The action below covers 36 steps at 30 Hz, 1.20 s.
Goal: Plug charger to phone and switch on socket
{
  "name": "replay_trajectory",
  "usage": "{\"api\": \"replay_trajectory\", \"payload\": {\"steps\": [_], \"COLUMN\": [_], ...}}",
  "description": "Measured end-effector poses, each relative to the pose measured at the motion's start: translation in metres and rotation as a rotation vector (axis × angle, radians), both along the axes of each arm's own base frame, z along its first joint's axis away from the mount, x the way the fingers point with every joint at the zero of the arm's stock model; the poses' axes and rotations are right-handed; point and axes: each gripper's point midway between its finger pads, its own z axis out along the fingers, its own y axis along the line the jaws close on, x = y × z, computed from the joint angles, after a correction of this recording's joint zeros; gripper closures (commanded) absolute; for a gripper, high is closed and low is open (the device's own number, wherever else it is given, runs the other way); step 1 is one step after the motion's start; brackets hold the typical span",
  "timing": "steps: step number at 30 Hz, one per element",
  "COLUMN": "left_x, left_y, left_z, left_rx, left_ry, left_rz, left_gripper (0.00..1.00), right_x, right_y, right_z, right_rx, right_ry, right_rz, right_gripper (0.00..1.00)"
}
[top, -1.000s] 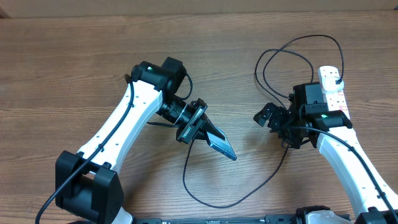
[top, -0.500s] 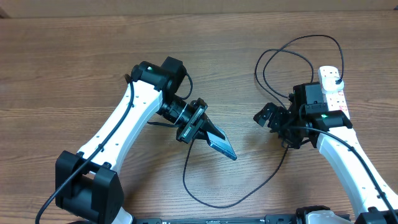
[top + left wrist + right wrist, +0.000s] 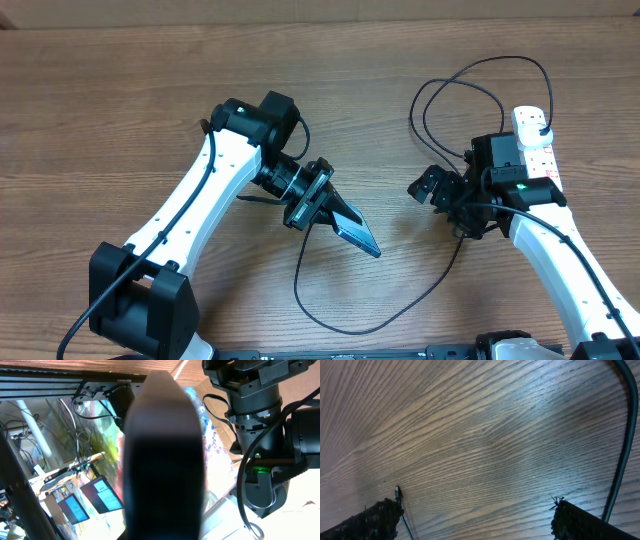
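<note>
My left gripper is shut on the phone and holds it tilted above the table, its free end pointing right and down. In the left wrist view the phone is a dark slab that fills the middle and hides the fingers. The charger cable loops across the table from near the phone, under the right arm, up to its plug in the socket. My right gripper is open and empty just above the wood. A cable stretch runs beside its right finger. The connector tip is not clearly visible.
The right arm covers the near part of the socket strip. A thin dark wire end sits by the right gripper's left finger. Bare wooden table lies left and back. The left wrist view shows the right arm opposite.
</note>
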Motion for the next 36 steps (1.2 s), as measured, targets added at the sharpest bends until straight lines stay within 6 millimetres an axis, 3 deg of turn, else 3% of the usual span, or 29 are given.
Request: {"api": "replay_trajectory", "payload": {"steps": [36], "left_x": [0.0023], "left_y": [-0.001], "left_z": [-0.0003], "left_rx": [0.003], "left_ry": [0.005], "left_rz": [0.01], "left_gripper": [0.96], "right_x": [0.0], "right_y": [0.0], "right_z": [0.0], "right_rx": [0.001], "right_ry": [0.0], "right_rz": [0.0], "right_gripper": [0.0]}}
